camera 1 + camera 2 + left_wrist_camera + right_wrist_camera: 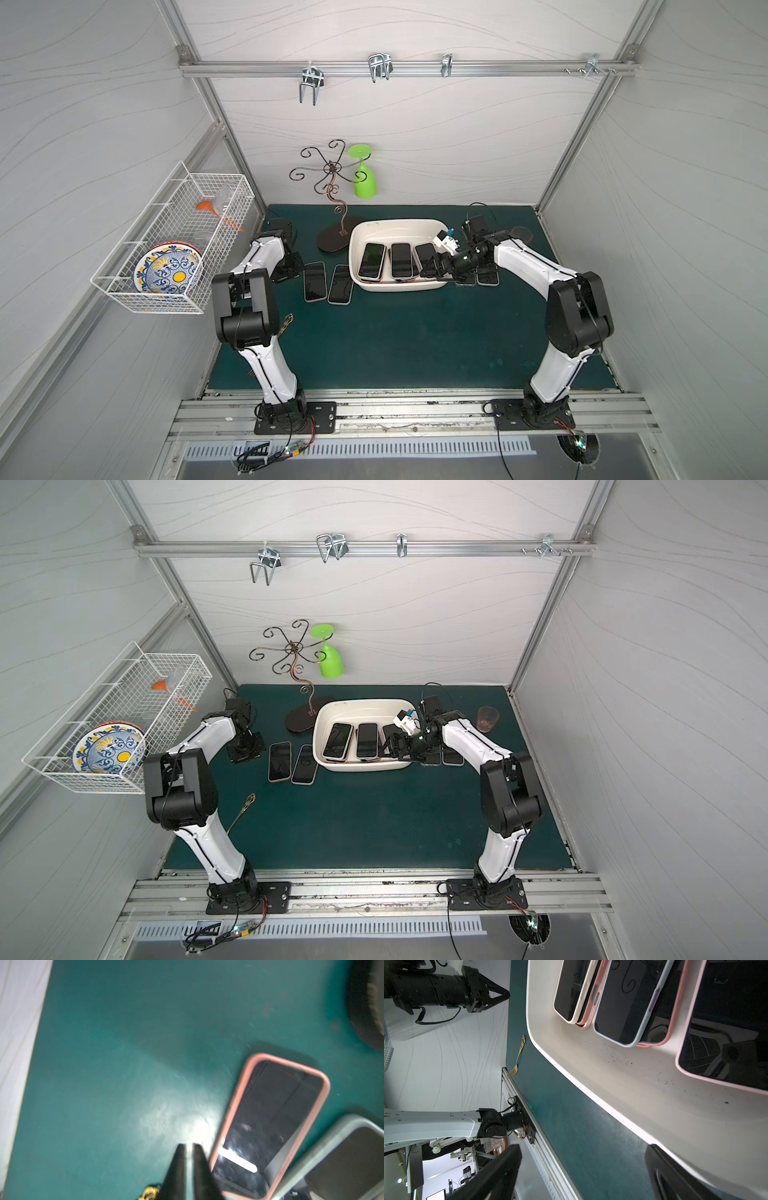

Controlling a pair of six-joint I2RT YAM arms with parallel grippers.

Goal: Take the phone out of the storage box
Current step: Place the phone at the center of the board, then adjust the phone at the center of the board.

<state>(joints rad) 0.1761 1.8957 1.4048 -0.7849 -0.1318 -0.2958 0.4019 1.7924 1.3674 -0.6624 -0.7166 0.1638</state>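
Observation:
The cream-white storage box (pixel 395 225) (pixel 360 704) stands at the back middle of the green mat. Inside it, stacked phones lie face up (pixel 371 260) (pixel 401 260) (pixel 618 1001), and a pink-cased phone (pixel 726 1028) is nearest my right gripper. My right gripper (pixel 430 270) (pixel 583 1151) hangs open over the box's front right rim, with nothing between its fingers. My left gripper (pixel 291 270) (pixel 188 1145) is shut and empty, low over the mat beside a pink-cased phone (pixel 270 1122) (pixel 314 281) that lies outside the box.
A grey-cased phone (pixel 340 284) lies beside the pink one, and more phones (pixel 487 278) lie right of the box under my right arm. A scroll stand (pixel 332 174) holds a green glass (pixel 365 183). Also here: a wire basket (pixel 174 241), a gold fork (pixel 243 810) and a brown glass (pixel 487 719).

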